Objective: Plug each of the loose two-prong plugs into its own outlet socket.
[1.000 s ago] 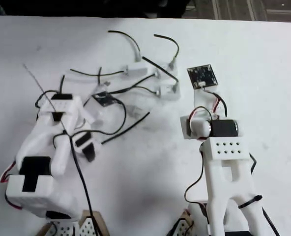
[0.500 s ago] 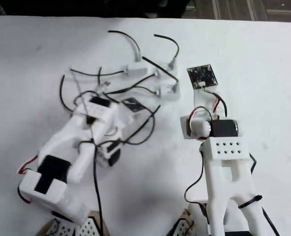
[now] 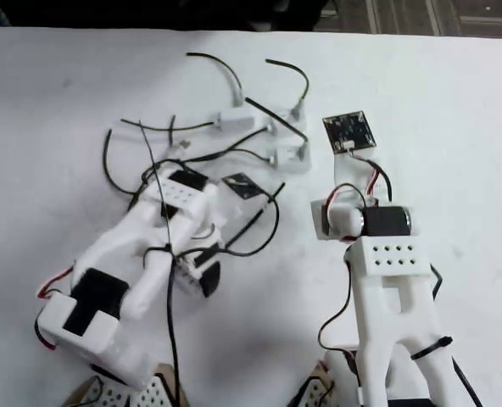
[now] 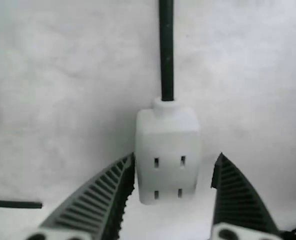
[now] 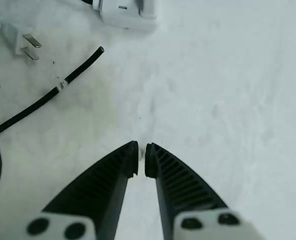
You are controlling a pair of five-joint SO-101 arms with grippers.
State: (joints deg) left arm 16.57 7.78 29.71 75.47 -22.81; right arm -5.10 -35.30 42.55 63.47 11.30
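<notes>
A white outlet socket (image 4: 167,155) with a black cord (image 4: 166,50) lies on the table between the fingers of my left gripper (image 4: 170,192). That gripper is open; one finger (image 4: 108,195) touches the socket's side and the other (image 4: 235,190) stands just off it. My right gripper (image 5: 141,161) is shut on nothing, low over bare table. Beyond it lie a loose two-prong plug (image 5: 23,44) and another white socket (image 5: 125,11). From above, several sockets and plugs with short black cords (image 3: 272,136) are scattered at the middle back, between the left arm (image 3: 145,246) and the right arm (image 3: 387,263).
A cut black cord end (image 5: 95,54) lies near the right gripper. A black cord loop (image 3: 251,229) curls beside the left arm. The white table (image 3: 454,127) is bare to the far right and at the back left.
The left arm has swung to the right across the table, and the black cord loop has shifted right with it. The right arm has kept still.
</notes>
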